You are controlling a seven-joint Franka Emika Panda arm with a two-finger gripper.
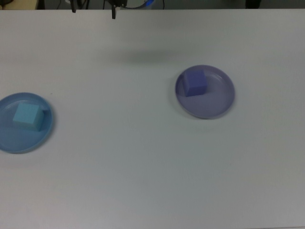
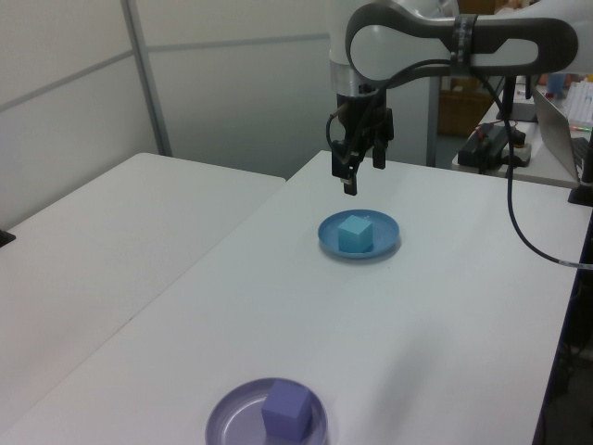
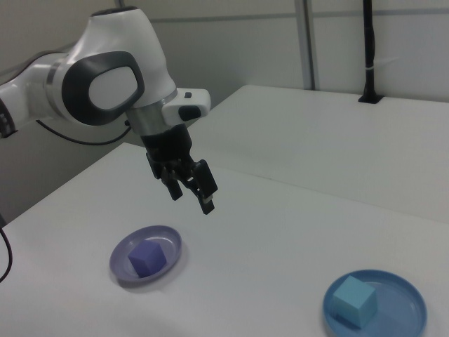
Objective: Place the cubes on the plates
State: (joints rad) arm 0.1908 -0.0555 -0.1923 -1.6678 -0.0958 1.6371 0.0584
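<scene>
The tabletop (image 1: 143, 157) carries both plates. The blue plate (image 1: 21, 138) at the top view's left edge holds the turquoise cube (image 1: 26, 116); the purple plate (image 1: 212, 102) holds the violet cube (image 1: 195, 82). My gripper (image 2: 356, 174) hangs above, fingers open and empty.

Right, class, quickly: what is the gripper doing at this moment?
Gripper: open, holding nothing, raised above the table.
</scene>
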